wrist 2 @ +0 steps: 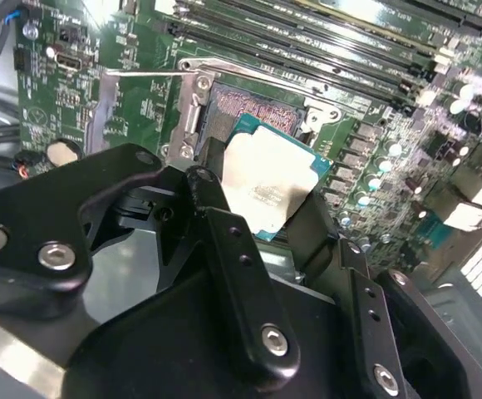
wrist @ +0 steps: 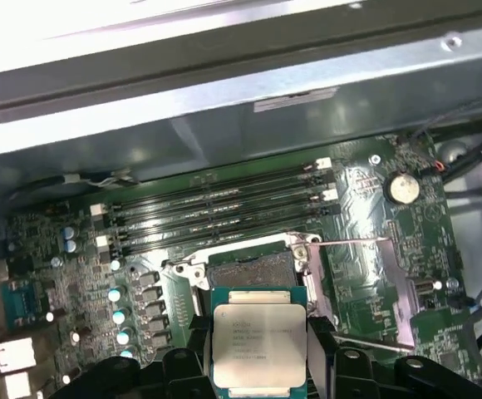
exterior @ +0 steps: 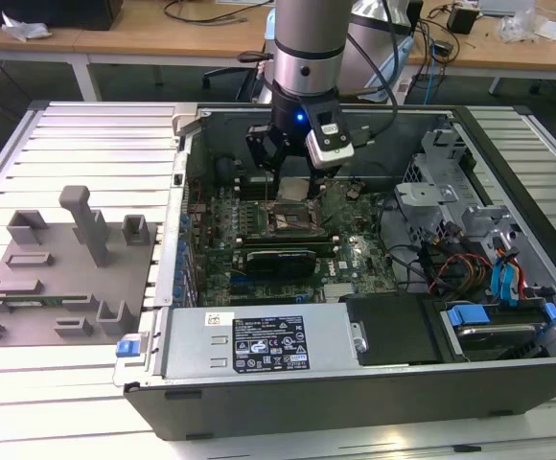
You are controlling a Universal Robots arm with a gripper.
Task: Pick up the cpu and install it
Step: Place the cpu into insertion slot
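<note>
The cpu (wrist 2: 268, 184) (wrist: 258, 341) is a flat square chip with a silvery metal top and a teal rim. My gripper (wrist 2: 266, 199) (wrist: 258, 353) is shut on it, one black finger (wrist 2: 216, 179) on each side. It hangs just above the open motherboard socket (wrist 2: 262, 110) (wrist: 249, 270), apart from it and partly over one edge. In the exterior view the gripper (exterior: 290, 182) reaches down into the open computer case (exterior: 192, 326) above the socket (exterior: 292, 222), with the chip (exterior: 292, 189) between the fingers.
Memory slots (wrist: 216, 208) run beside the socket. The socket's metal lever (wrist: 349, 243) stands open. A graphics card (exterior: 278, 259), cables (exterior: 451, 264) and drive bays (exterior: 489, 316) fill the case. A grey fixture plate (exterior: 67, 278) with blocks lies at the exterior view's left.
</note>
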